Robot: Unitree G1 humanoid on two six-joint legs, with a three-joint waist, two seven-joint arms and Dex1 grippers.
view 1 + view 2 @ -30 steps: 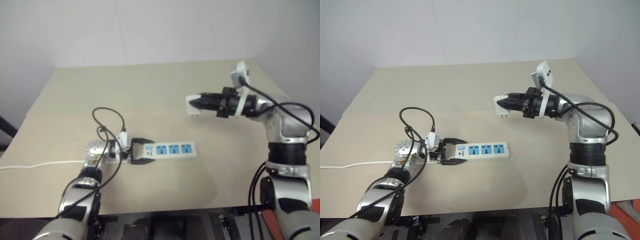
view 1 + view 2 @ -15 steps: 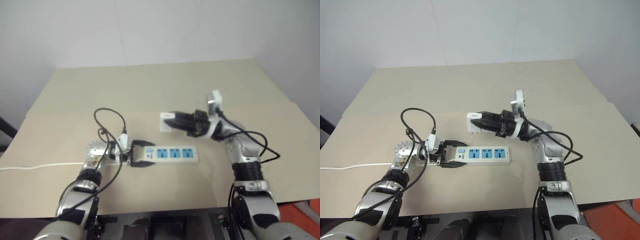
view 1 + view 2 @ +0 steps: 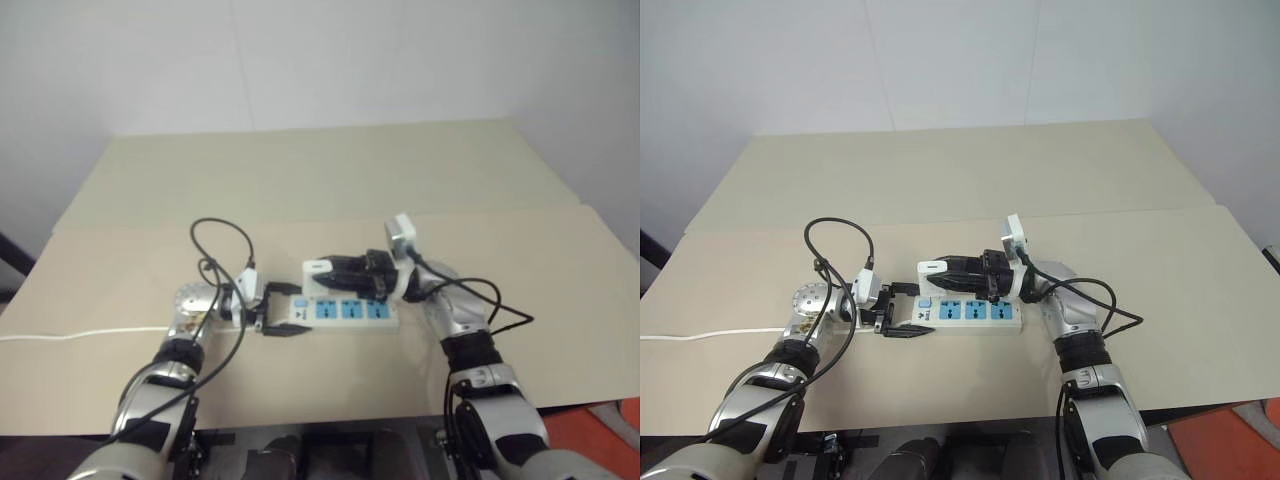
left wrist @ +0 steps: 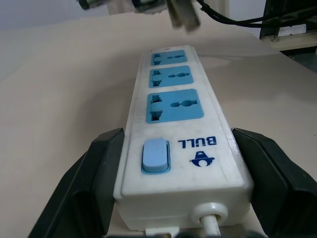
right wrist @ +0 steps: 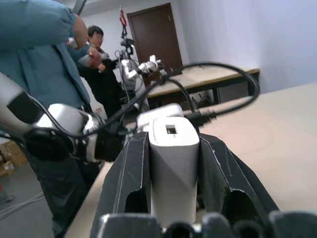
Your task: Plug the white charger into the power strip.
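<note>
Right gripper (image 3: 938,268) clamps the white charger (image 3: 931,268) level above the power strip (image 3: 970,313).

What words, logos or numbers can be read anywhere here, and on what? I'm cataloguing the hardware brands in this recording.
"BULL", in blue capitals, on the long white power strip with three blue sockets, beside its pale blue switch in the left wrist view.
A small blue logo under that word: a sign, no letters.
In the head views the same print is too small to read.
The small white cube-shaped charger: no text on the faces shown.
</note>
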